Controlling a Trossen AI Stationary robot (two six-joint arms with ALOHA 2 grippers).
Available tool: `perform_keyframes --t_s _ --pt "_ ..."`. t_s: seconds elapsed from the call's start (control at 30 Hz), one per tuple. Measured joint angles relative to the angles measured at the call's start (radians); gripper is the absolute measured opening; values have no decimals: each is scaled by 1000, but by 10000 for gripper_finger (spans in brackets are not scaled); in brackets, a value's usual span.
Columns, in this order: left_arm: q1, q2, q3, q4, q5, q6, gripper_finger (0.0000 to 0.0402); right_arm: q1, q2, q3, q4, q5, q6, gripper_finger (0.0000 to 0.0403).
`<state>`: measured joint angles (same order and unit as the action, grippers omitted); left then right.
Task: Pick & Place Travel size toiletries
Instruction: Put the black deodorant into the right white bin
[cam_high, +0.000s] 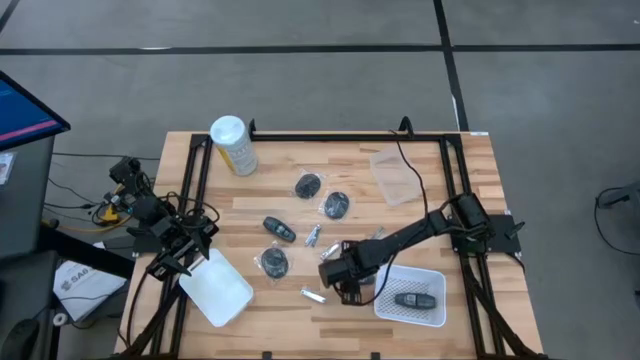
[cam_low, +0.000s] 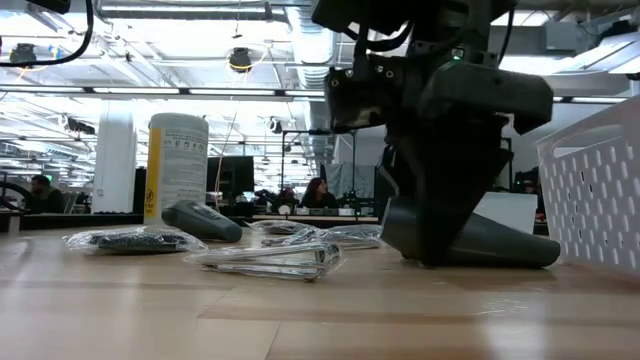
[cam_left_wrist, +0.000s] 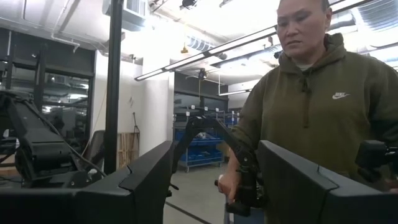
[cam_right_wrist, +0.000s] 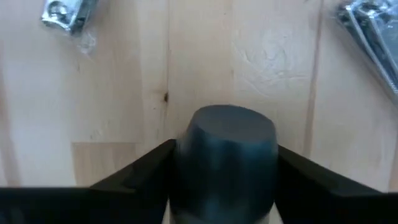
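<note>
Right wrist view shows grey capsule (cam_right_wrist: 227, 158) between jaws (hidden overhead).

a dark grey capsule (cam_right_wrist: 227, 158) fills the lower middle of the frame, its rounded end up, on the pale wooden tabletop (cam_right_wrist: 249, 56). the right gripper (cam_right_wrist: 225, 186) has a dark finger (cam_right_wrist: 134, 177) tight against each side of it. a shiny metal piece in clear wrap (cam_right_wrist: 68, 14) sits upper left; another silver piece (cam_right_wrist: 373, 37) runs off the upper right edge.
</note>
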<state>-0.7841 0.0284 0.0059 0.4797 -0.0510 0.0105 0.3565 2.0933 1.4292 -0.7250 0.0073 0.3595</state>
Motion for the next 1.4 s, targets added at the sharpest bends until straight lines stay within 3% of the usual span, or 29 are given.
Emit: perform_keyframes --t_s 0.03,0.5,0.87,1.1,1.3,1.4 --pt "0 0 0 0 0 0 232 0 0 0 0 -3 0 190" --pt "0 0 0 0 0 0 232 -74 -21 144 -68 -17 -149 190" --pt "0 0 0 1 0 9 232 -121 -270 262 -190 -7 -123 190" --pt "0 0 0 4 0 11 232 -52 -387 264 -308 1 -6 190" --pt "0 0 0 13 0 0 232 64 -399 260 -554 51 124 190" --pt "0 0 0 24 0 -14 232 128 -394 216 -598 50 194 190"
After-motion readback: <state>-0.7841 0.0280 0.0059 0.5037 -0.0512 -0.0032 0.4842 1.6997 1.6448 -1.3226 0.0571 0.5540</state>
